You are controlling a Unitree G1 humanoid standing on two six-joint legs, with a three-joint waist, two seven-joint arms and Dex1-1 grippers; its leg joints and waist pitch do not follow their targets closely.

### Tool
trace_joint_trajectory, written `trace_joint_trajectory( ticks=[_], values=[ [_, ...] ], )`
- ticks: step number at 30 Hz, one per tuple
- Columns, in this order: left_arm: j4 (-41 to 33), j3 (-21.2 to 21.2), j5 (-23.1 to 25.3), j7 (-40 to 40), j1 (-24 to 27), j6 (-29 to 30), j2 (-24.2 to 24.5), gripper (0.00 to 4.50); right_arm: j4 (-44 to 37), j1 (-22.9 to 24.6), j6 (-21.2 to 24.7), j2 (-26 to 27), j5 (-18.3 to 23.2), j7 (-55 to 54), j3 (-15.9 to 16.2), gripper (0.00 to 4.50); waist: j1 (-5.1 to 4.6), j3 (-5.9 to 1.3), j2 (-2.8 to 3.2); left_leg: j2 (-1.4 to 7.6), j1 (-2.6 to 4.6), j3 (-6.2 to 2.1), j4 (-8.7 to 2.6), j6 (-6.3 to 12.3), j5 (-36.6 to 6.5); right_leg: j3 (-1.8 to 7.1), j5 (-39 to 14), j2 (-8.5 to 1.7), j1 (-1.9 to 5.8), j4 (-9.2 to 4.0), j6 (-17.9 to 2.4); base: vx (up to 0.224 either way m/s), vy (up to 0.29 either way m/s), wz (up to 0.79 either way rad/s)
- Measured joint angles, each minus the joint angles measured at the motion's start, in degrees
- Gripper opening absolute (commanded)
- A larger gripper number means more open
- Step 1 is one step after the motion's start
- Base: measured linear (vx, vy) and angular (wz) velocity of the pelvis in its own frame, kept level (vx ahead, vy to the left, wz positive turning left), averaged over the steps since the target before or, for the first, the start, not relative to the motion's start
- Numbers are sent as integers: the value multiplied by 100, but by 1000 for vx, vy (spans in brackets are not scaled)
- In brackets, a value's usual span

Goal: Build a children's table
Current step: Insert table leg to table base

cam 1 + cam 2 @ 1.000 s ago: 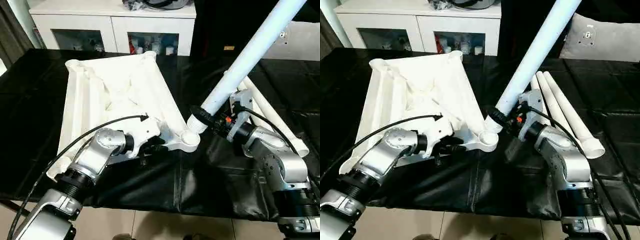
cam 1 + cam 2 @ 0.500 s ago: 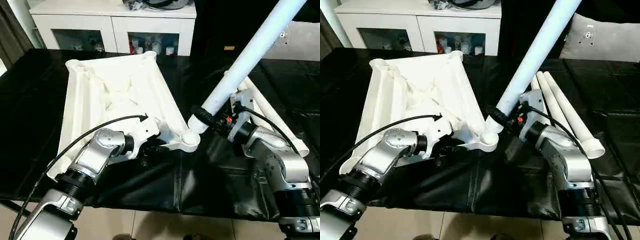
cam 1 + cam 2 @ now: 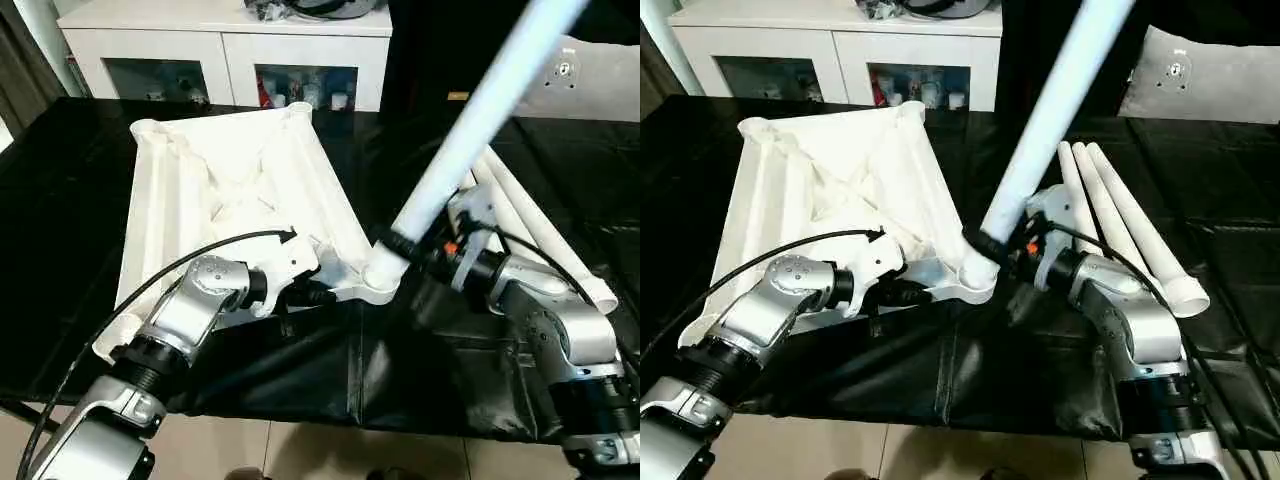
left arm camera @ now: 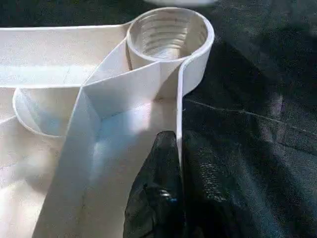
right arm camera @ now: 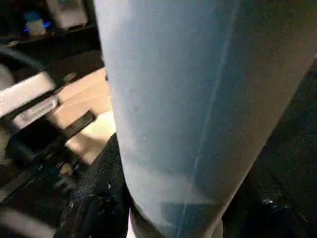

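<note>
The tabletop (image 3: pixel 230 200) is seen upside down at centre left of the head view, on a black cloth (image 3: pixel 330 370). Its near rim is pinched by the closed left gripper (image 3: pixel 305 293), just left of the corner socket (image 3: pixel 378 285). A leg (image 3: pixel 470 130) is gripped near its lower end by the right gripper (image 3: pixel 420 250) and slants to the upper right, its tip at the socket. Three legs (image 3: pixel 1120 215) lie at the right.

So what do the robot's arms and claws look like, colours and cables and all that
Both arms are silver metal with rounded joint housings and black ribbed collars. A black cable loops along the left arm and another along the right arm, which shows a small orange-red spot near its wrist. Each claw has black fingers.
</note>
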Motion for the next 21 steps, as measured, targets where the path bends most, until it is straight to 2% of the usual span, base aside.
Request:
trace_joint_trajectory(
  ticks=[6, 11, 15, 21],
  values=[
    [173, -135, 183, -23, -77, -468, 68, 0, 179, -259, -11, -162, -190, 285, 219, 191, 1, -1, -1, 2, 3, 0, 0, 0, 1, -2, 1, 0, 2, 3, -1, 0, 0, 0],
    [284, -172, 232, -146, -118, -767, 133, 0, 345, -263, -10, -203, -338, 451, 449, 191, 5, 0, -2, 3, -1, 0, -1, 0, 1, -4, 0, 0, -2, 2, -1, 0, 0, 0],
    [402, -168, 251, -331, -123, -1068, 196, 0, 366, -263, -3, -253, -411, 554, 488, 191, 23, 0, -1, 4, -1, 0, -2, 0, 1, -3, 0, 0, -1, 2, -1, 0, 0, 0],
    [451, -168, 158, -687, -133, -1218, 262, 0, 478, -349, -32, -243, -463, 497, 486, 191, 42, 0, -1, 4, -2, 0, -2, -1, 1, -4, 0, 0, 0, 2, -1, 0, 0, 0]
  ],
)
